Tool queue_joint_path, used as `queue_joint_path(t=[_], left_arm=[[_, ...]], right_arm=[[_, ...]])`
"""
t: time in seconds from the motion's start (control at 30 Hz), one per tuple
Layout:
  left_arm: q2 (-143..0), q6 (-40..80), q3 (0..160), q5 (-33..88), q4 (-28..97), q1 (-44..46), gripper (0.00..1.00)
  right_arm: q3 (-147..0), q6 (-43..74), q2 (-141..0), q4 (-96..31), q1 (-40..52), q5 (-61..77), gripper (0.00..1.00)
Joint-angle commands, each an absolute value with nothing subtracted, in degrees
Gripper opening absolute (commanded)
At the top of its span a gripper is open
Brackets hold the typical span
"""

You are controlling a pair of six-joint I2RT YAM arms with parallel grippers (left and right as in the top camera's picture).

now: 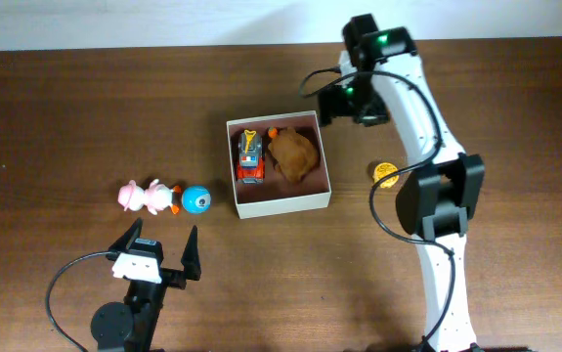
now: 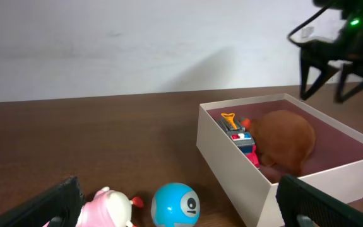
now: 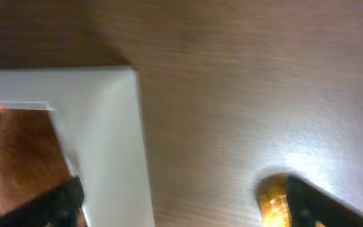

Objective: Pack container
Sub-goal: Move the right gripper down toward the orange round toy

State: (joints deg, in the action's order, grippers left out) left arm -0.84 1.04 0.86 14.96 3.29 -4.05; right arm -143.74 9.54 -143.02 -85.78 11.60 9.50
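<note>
The container (image 1: 282, 204) is a white-walled box with a pinkish-brown inside at the table's middle; it also shows in the left wrist view (image 2: 232, 164) and the right wrist view (image 3: 115, 132). Inside lie a red toy car (image 1: 250, 156) and a brown plush (image 1: 293, 154). A pink-and-white toy (image 1: 144, 197) and a blue ball (image 1: 195, 199) sit left of it. A small yellow toy (image 1: 387, 173) lies to its right. My left gripper (image 1: 159, 256) is open and empty, near the front. My right gripper (image 1: 344, 103) is open and empty above the container's far right corner.
The table's far edge meets a white wall (image 2: 137, 44). The right arm (image 1: 437, 196) stretches along the right side over the table.
</note>
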Motion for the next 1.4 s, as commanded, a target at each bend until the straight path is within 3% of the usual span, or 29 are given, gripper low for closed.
queue_joint_path(t=[0.0,0.4,0.63,0.93,1.37], left_arm=[[-0.3,0.4,0.5,14.7,3.5,-3.8,1.0],[-0.3,0.4,0.5,14.7,3.5,-3.8,1.0],[-0.3,0.4,0.5,14.7,3.5,-3.8,1.0],[-0.3,0.4,0.5,14.7,3.5,-3.8,1.0],[-0.3,0.4,0.5,14.7,3.5,-3.8,1.0]], right_arm=[[-147.8,9.5,-143.5,-90.2,8.1,8.3,0.99],[-147.9,9.9,-133.2,-97.4,5.4,5.4,0.99],[-134.0,9.9,-130.6,-97.2,5.1,2.1,0.99],[-118.4,9.9,-130.6,-88.1,4.8,1.5,0.99],[-109.3,9.0,-130.6,-76.7,3.6,1.5,0.99]])
